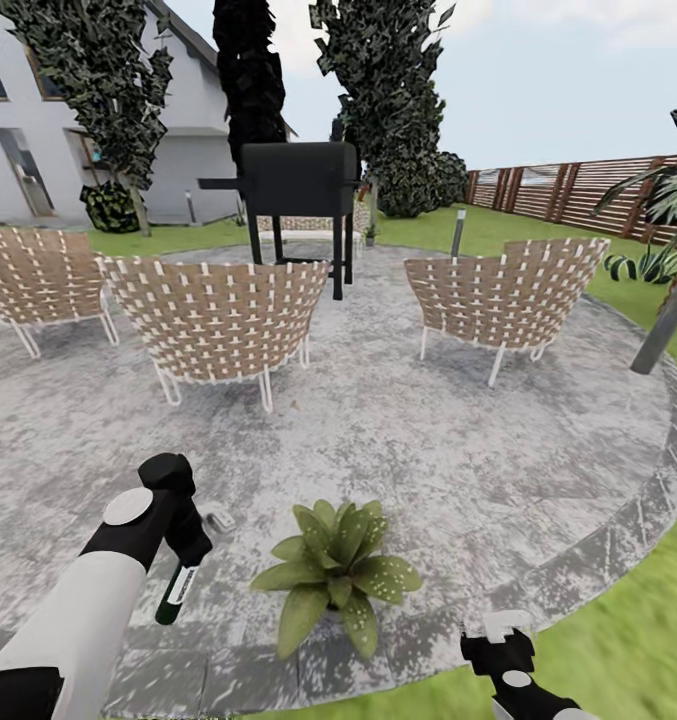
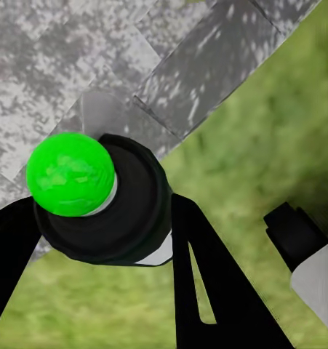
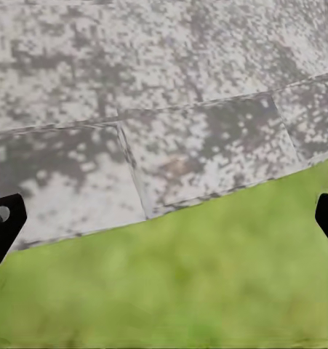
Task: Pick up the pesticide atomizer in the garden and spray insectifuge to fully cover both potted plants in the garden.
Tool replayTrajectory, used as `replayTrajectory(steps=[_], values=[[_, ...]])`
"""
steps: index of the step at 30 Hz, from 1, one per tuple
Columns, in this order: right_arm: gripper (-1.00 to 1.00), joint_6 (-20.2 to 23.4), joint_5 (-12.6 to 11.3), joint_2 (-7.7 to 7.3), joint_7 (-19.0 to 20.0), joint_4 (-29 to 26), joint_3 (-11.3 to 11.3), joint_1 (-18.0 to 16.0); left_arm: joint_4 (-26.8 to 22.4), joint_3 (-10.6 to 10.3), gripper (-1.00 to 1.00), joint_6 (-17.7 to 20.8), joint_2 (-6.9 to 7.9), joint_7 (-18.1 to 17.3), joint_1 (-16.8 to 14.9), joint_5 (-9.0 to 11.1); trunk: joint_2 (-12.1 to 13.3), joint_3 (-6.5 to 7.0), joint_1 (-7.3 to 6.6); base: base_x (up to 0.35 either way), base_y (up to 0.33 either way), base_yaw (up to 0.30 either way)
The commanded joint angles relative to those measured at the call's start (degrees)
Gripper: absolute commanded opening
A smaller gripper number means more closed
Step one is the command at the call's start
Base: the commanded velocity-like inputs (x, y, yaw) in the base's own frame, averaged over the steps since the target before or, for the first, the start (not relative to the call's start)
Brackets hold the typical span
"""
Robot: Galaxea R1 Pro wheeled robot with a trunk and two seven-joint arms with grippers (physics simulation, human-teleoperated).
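My left gripper [image 1: 190,548] is shut on the pesticide atomizer [image 1: 175,593], a slim dark green bottle with a white label, hanging down over the patio. In the left wrist view the atomizer [image 2: 98,207] shows end-on with a bright green tip, clamped between the black fingers [image 2: 207,283]. One potted plant [image 1: 336,575], a low rosette of broad speckled green leaves, stands on the paving just right of the bottle. My right gripper [image 1: 498,640] hovers low at the patio edge, right of the plant. It is open, its fingertips [image 3: 4,218] wide apart over paving and grass.
Three woven wicker chairs [image 1: 218,320] ring the round grey patio [image 1: 398,440], with a black grill [image 1: 298,180] behind them. A grey lamp post [image 1: 666,320] leans at the right over the lawn [image 1: 628,640]. The wooden fence [image 1: 578,190] and white house [image 1: 38,120] stand far back.
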Motion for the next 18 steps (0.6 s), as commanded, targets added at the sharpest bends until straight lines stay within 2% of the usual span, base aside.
replayTrajectory(steps=[1, 6, 11, 14, 18], values=[[1.0, -0.22, -0.6, 0.0, -0.1, 0.06, 0.5, -0.05, -0.01, 0.08, -1.0, 0.66, -0.02, -0.51, -0.04, -0.37, -0.02, -0.05, -0.03, -0.208, 0.257, -0.265], [1.0, -0.22, -0.6, 0.0, -0.1, 0.06, 0.5, -0.05, 0.08, 0.18, -1.0, 0.73, -0.08, -0.51, -0.01, -0.18, -0.02, -0.04, -0.03, -0.21, 0.256, -0.266], [1.0, -0.22, -0.6, 0.0, -0.1, 0.06, 0.5, -0.05, 0.09, 0.14, -1.0, 0.66, -1.26, -0.51, 2.01, -0.16, -0.02, -0.04, -0.03, -0.203, 0.254, -0.267], [1.0, -0.21, -0.6, 0.0, -0.1, 0.06, 0.5, -0.05, -0.11, 0.1, -1.0, 0.69, -2.42, -0.51, 3.33, -0.14, -0.02, -0.04, -0.03, -0.084, 0.1, -0.267], [1.0, -0.21, -0.6, 0.0, -0.1, 0.06, 0.5, -0.05, -0.7, 0.1, -1.0, 0.76, -2.65, -0.51, 3.49, -0.14, -0.02, -0.04, -0.03, -0.012, 0.014, -0.267]])
